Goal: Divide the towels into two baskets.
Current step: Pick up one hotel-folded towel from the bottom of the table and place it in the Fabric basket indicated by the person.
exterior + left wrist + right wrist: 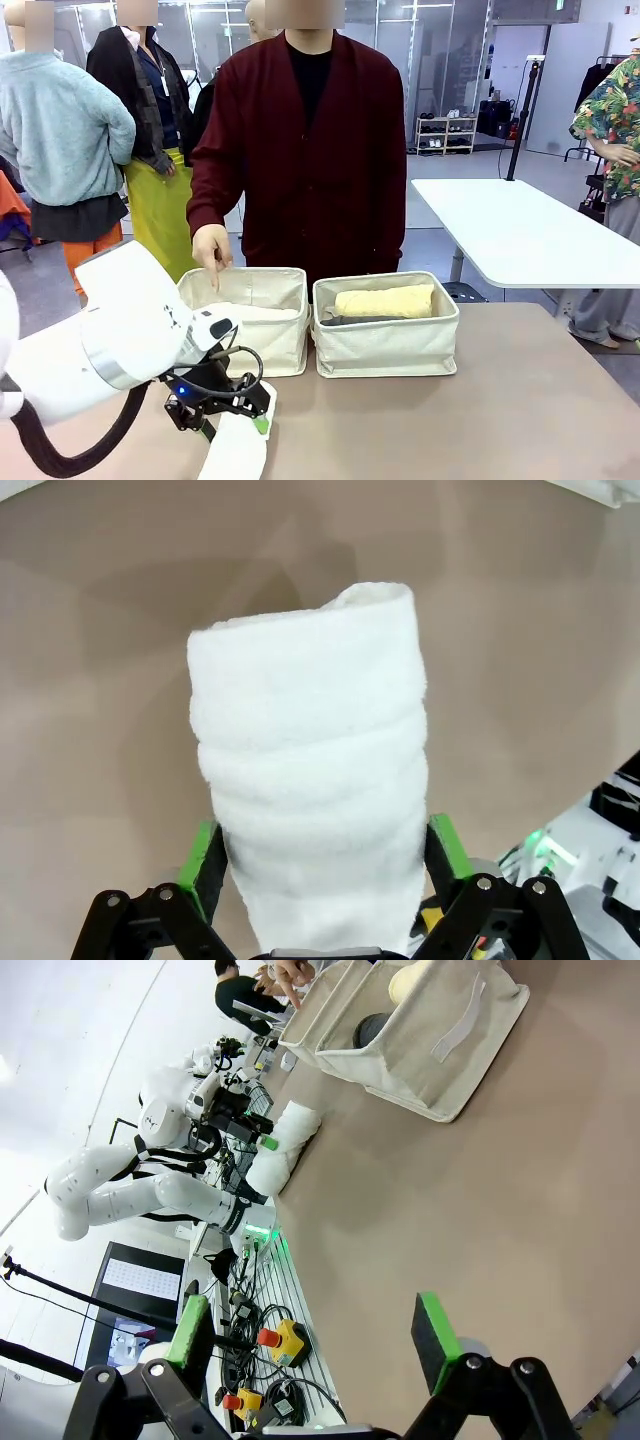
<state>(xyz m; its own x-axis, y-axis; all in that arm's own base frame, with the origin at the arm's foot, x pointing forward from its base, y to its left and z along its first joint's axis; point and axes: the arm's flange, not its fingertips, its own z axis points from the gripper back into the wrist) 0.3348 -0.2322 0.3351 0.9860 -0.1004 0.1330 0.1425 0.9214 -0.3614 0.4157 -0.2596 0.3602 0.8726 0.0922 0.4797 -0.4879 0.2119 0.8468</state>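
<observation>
Left wrist view: hand (325, 865) around white towel (310, 770).

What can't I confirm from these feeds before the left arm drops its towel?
- Left basket contents: front view, near wall hides all but a pale surface; towel colour unclear.
- Dark grey towel: mostly under the yellow towel.
- White towel lower end: cut off by the front view's bottom edge.
- Person's hand: pointing over the left basket, touching or not unclear.

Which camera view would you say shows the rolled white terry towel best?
The left wrist view: the rolled white terry towel sits large between the left gripper pads. The front view catches one end; the right wrist view shows it small and distant.
</observation>
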